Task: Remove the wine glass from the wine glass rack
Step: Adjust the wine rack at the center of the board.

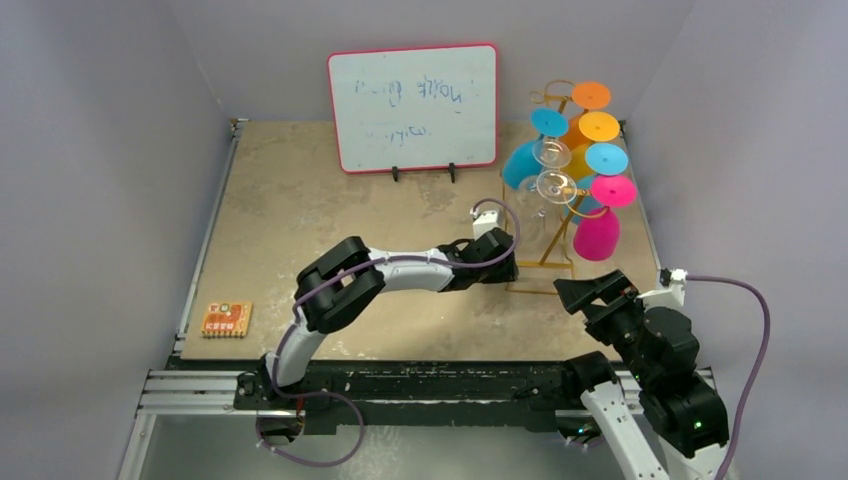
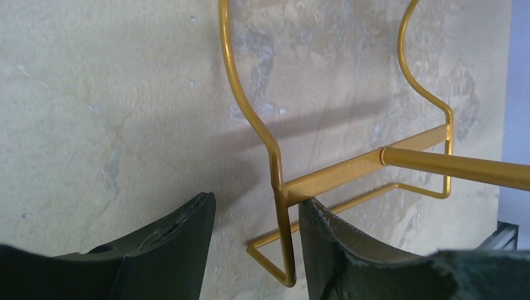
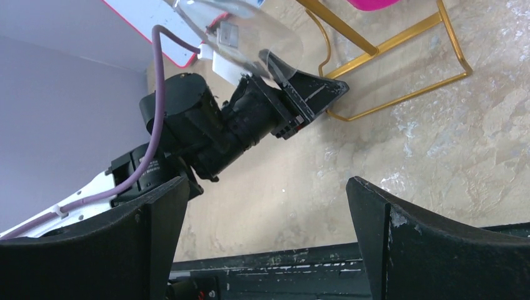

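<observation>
The gold wire wine glass rack (image 1: 546, 262) stands at the back right of the table. Several glasses hang upside down on it: two clear wine glasses (image 1: 555, 186), plus blue (image 1: 520, 165), orange (image 1: 590, 130) and pink (image 1: 597, 236) ones. My left gripper (image 1: 507, 266) is low at the rack's base. In the left wrist view its open jaws (image 2: 256, 215) straddle a corner of the base wire (image 2: 284, 244), and the right finger (image 2: 331, 237) sits close under the crossbar. My right gripper (image 1: 578, 291) is open and empty, near the rack's front; its view shows the rack base (image 3: 400, 44) and a clear glass bowl (image 3: 244, 28).
A red-framed whiteboard (image 1: 412, 105) stands at the back centre. A small orange card (image 1: 226, 319) lies at the front left. The left arm (image 3: 206, 125) reaches across in front of the right gripper. Grey walls close in both sides, and a black rail (image 1: 430, 385) runs along the near edge.
</observation>
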{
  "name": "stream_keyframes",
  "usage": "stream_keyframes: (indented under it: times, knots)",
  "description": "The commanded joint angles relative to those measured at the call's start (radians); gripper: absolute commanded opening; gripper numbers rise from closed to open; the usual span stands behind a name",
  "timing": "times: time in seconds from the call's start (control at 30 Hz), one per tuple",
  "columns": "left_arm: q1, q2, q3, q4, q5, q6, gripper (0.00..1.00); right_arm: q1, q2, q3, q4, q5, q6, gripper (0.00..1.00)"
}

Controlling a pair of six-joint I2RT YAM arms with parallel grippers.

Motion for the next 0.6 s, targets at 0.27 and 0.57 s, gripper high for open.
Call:
stream_keyframes:
  times: [0.27, 0.57]
  knots:
    - [0.133, 0.147, 0.215, -0.132, -0.04, 0.121, 0.51, 0.004, 0.035, 0.043, 0.042, -0.015, -0.065, 1.0]
    - [0.244, 0.146, 0.228, -0.154, -0.022, 0.162, 0.51, 0.005, 0.171, 0.133, 0.058, 0.057, -0.178, 1.0]
